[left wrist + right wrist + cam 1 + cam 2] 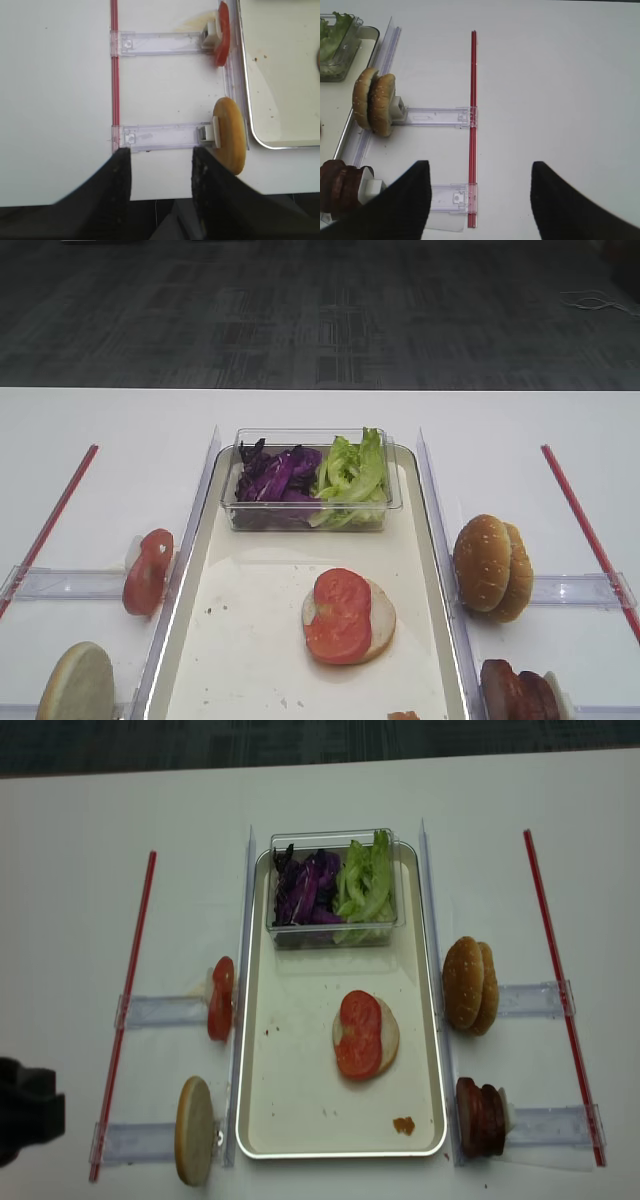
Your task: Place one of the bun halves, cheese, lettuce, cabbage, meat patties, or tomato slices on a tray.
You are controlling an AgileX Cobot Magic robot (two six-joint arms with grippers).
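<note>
Right gripper (480, 200) partly open, holding nothing; sesame bun halves (374, 101) ahead-left. Left gripper (161, 185) open, plain bun half (229, 135) ahead-right.

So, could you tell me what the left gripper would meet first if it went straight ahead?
Probably the clear plastic holder just ahead of the left gripper, though height above it is unclear.

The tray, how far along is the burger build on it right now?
Done: a bun half lies on the tray with a tomato slice on top. In hand: nothing; both sets of fingers are apart and empty. Left: the meat patties, sesame buns, spare tomato slice and flat bun half stand in holders beside the tray.
</note>
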